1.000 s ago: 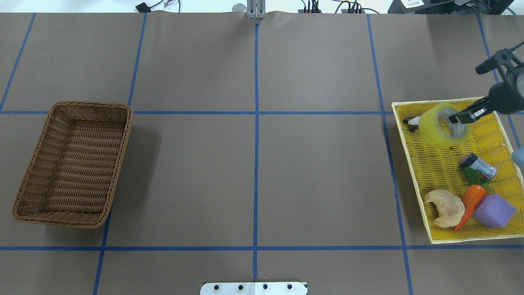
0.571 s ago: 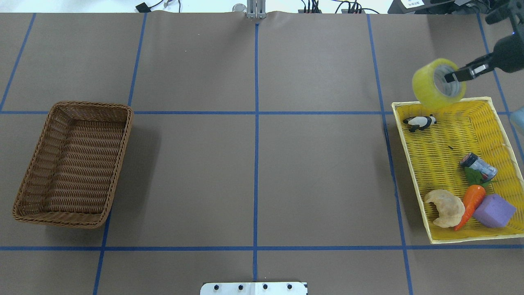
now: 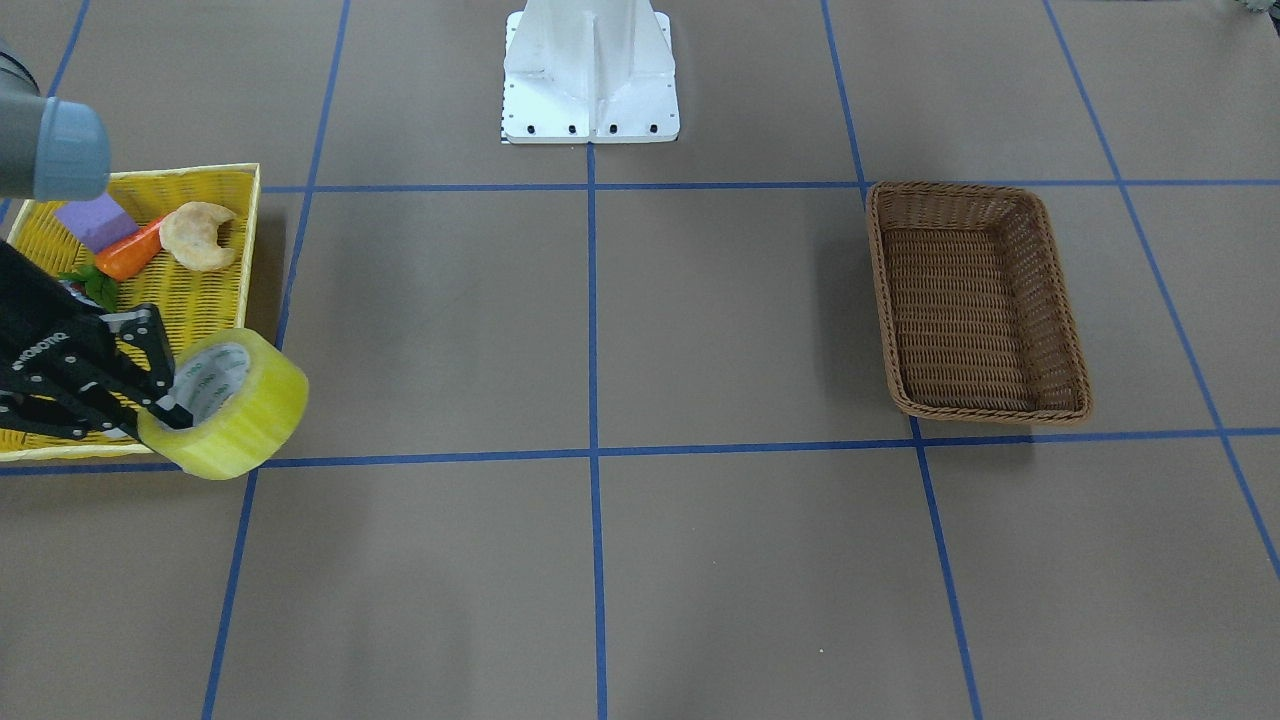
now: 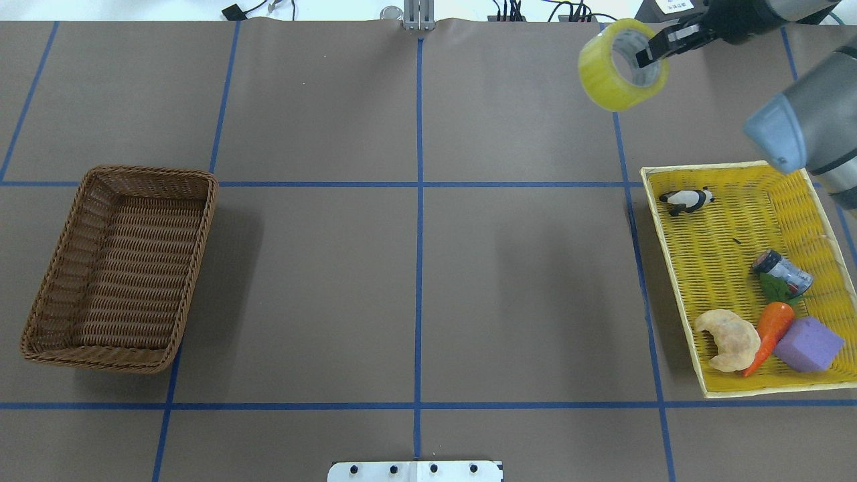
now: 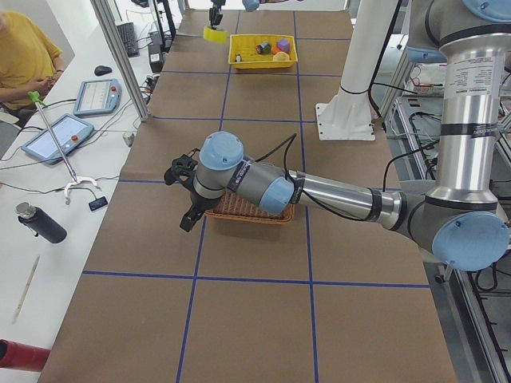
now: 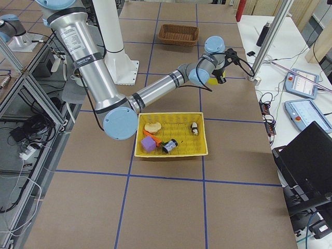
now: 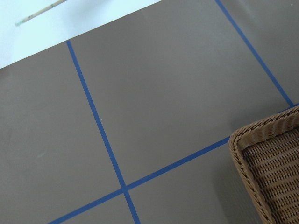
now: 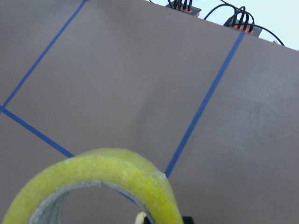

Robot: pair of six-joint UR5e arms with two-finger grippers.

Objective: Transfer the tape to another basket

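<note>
Right gripper is clamping the tape: one finger is sitting inside the white core, the other is pressing on the outside of the roll, so the fingers are pinching the roll's wall between them. The roll is hanging in the air, tilted, with its open core facing back toward the arm. It is touching nothing but the fingers.

Tape is sitting clear of the yellow basket, off that basket's corner on the operators' side, over the bare brown table on the robot's right half. The right wrist view is showing only the upper arc of the roll with table and blue grid lines below it.

Brown wicker basket is standing on the robot's left half, well apart from the tape, with nothing lying inside it.

Items lying in the yellow basket:
- panda figure, alone near the far corner
- small can on its side
- carrot, lying between the croissant and the purple block, touching both

Left gripper is hanging over the table just beside the wicker basket, on the side facing the operators. Only the side view is showing it, and its fingers are wide open. The left wrist view is catching one corner of the wicker rim
</note>
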